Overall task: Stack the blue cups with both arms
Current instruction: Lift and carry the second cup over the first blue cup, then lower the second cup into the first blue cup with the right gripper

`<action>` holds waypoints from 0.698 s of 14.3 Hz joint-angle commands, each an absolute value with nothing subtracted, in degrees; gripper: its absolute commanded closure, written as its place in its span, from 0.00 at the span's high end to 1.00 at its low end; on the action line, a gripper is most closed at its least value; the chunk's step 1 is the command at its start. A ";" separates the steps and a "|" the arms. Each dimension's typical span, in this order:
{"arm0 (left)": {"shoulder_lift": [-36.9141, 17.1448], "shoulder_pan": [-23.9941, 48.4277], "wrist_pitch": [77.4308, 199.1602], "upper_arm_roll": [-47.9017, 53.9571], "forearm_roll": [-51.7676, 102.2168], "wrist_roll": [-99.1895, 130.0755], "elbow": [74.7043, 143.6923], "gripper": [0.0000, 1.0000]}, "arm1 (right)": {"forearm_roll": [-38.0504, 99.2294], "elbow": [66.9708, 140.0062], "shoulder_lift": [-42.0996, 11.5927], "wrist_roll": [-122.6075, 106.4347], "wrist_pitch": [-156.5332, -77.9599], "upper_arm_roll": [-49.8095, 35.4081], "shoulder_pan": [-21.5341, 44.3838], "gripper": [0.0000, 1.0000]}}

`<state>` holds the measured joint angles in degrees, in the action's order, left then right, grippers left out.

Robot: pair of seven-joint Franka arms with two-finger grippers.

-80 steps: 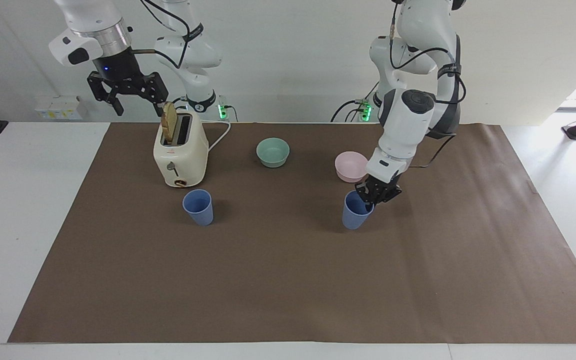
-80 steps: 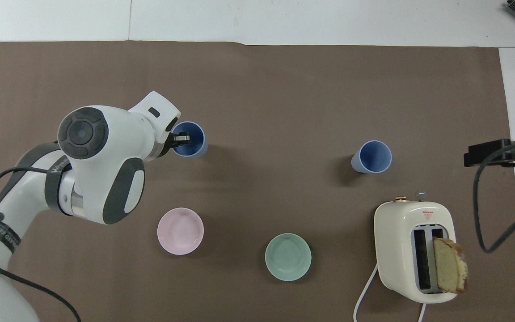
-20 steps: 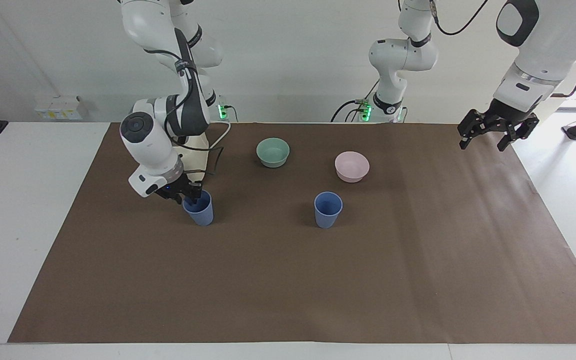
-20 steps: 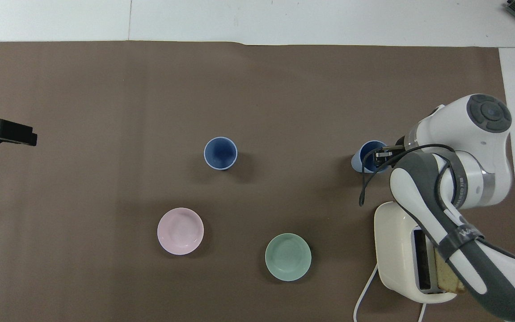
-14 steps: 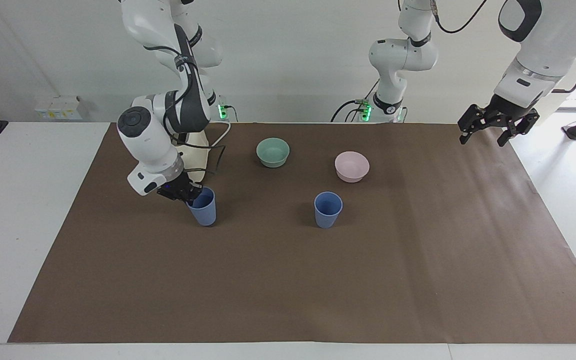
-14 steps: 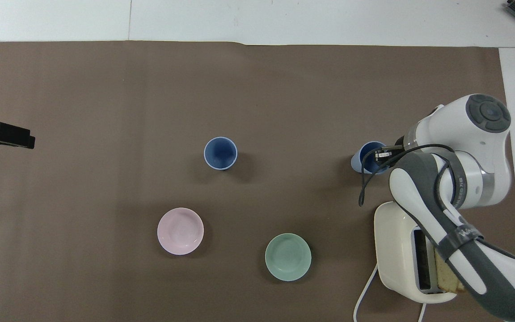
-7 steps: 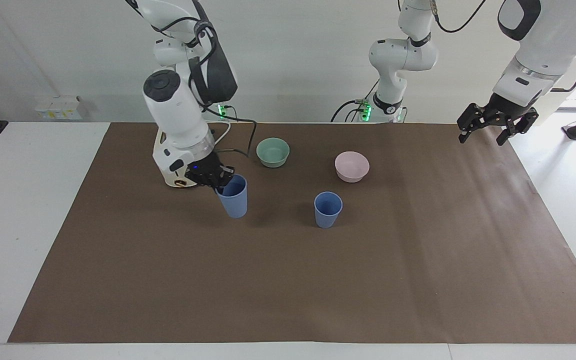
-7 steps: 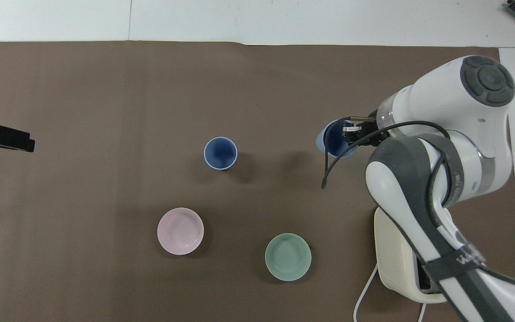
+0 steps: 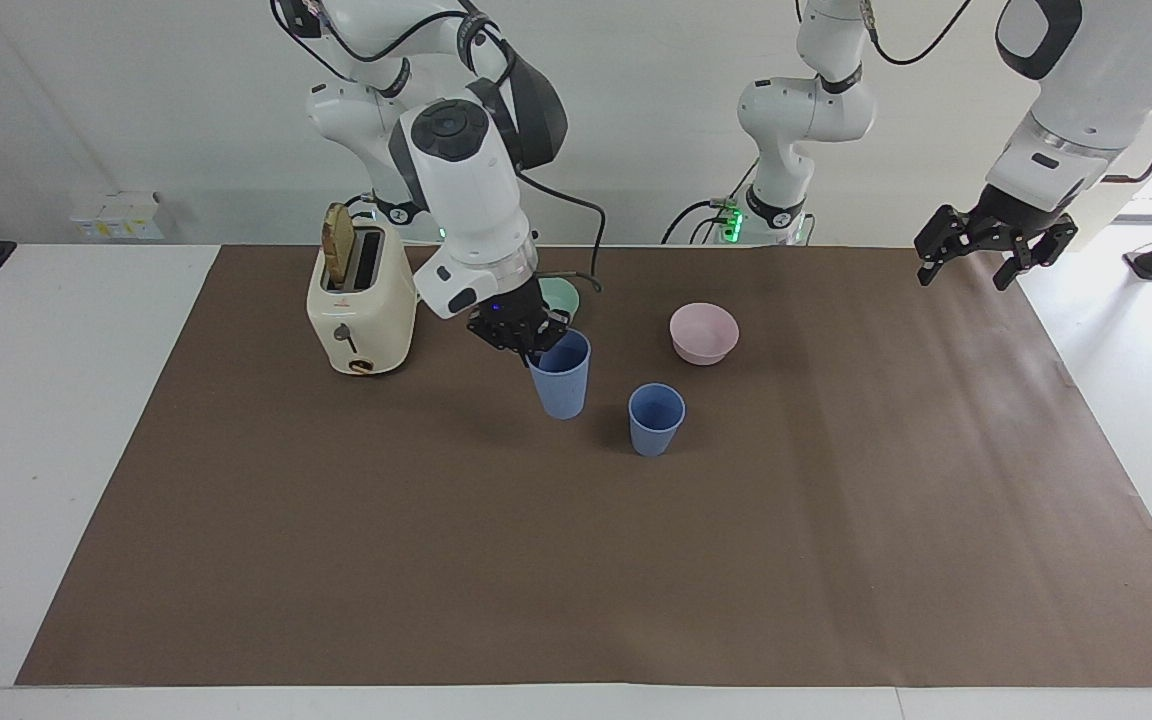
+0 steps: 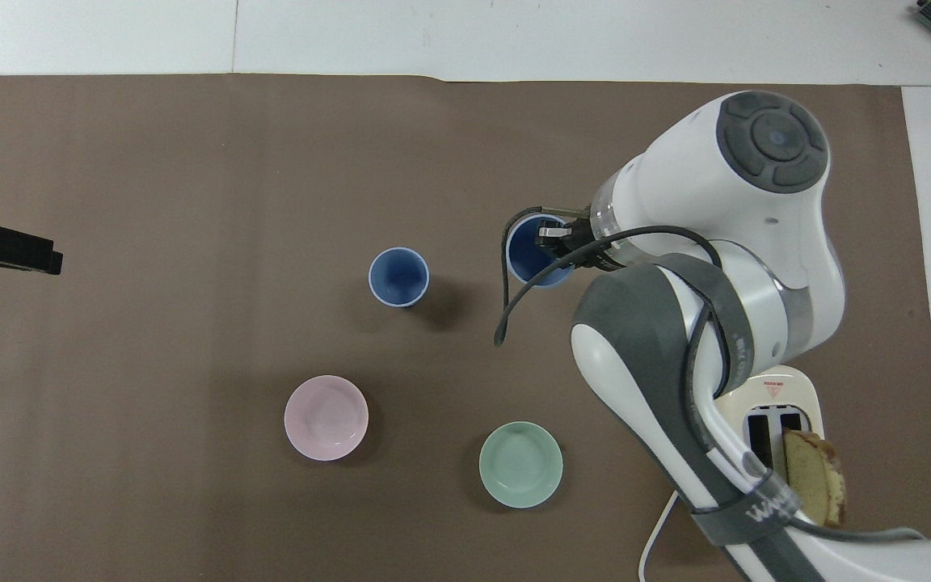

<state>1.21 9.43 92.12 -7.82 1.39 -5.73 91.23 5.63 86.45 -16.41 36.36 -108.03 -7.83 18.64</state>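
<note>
One blue cup (image 9: 656, 418) (image 10: 398, 277) stands upright on the brown mat near the middle. The other blue cup (image 9: 561, 385) (image 10: 534, 255) hangs tilted a little above the mat, beside the standing cup toward the right arm's end. My right gripper (image 9: 534, 350) (image 10: 550, 234) is shut on its rim, one finger inside the cup. My left gripper (image 9: 966, 272) (image 10: 29, 252) waits open and holds nothing, raised over the mat's edge at the left arm's end.
A cream toaster (image 9: 361, 300) (image 10: 797, 396) with a bread slice (image 9: 338, 243) (image 10: 813, 477) stands toward the right arm's end. A green bowl (image 9: 564, 291) (image 10: 520, 465) and a pink bowl (image 9: 703, 332) (image 10: 326, 417) sit nearer to the robots than the cups.
The right gripper has lifted its blue cup off the mat and carried it from beside the toaster toward the standing cup. The left gripper has opened, risen and moved aside.
</note>
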 commanded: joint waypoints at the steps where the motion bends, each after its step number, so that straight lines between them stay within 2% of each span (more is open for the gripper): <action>1: 1.49 8.61 91.41 -7.21 0.62 -6.42 90.70 1.00 | 5.36 80.79 -20.20 41.73 -106.52 -7.74 22.39 0.00; 6: 1.49 9.14 91.41 -7.12 0.88 -6.24 90.70 1.00 | 5.27 73.40 -26.35 47.80 -106.96 -7.65 26.18 0.00; 10: 1.49 9.14 91.32 -7.03 0.88 -6.24 90.70 1.00 | 5.19 72.95 -28.82 51.50 -108.46 -7.65 28.56 0.00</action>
